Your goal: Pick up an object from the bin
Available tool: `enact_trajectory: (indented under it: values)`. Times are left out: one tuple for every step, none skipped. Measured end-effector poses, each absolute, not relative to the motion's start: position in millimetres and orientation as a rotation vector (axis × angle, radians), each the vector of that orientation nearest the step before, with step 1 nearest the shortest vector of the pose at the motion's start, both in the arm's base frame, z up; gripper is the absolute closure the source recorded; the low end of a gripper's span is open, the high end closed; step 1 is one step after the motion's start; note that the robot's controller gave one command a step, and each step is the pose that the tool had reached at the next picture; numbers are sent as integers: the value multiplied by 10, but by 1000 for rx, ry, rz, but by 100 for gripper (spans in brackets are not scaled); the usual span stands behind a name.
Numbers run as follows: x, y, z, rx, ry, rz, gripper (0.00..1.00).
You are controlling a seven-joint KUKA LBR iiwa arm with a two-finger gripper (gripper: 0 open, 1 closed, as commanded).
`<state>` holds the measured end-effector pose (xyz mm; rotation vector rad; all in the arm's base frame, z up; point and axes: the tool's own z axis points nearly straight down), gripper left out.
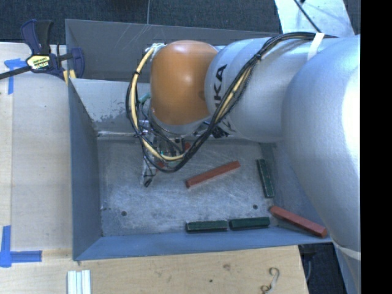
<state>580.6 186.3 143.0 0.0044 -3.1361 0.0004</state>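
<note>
Claw [147, 177] hangs low in the grey metal bin [83, 182], left of the middle of the frame, under the arm's rounded orange cover [179, 81] and a loop of yellow and black cables [160, 152]. Its tip sits just above a bare patch of the bin floor. Cables and wrist hide it, so I cannot tell whether it is spread or pressed together.

Nearest to it is a reddish-brown stick [212, 174], lying flat and slanted on the floor just right of the claw, its lower end toward the claw but apart from it. A dark green bar [264, 177] lies lengthwise against the right wall. Two more dark green bars [206, 226] [249, 223] lie end to end along the bottom wall. A second reddish-brown stick [298, 220] rests in the lower right corner, near the arm's grey body [306, 103].
</note>
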Motion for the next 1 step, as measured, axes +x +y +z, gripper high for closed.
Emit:
enact_trajectory:
  values:
    - [6143, 1219, 1447, 592, -3091, 4, 0]
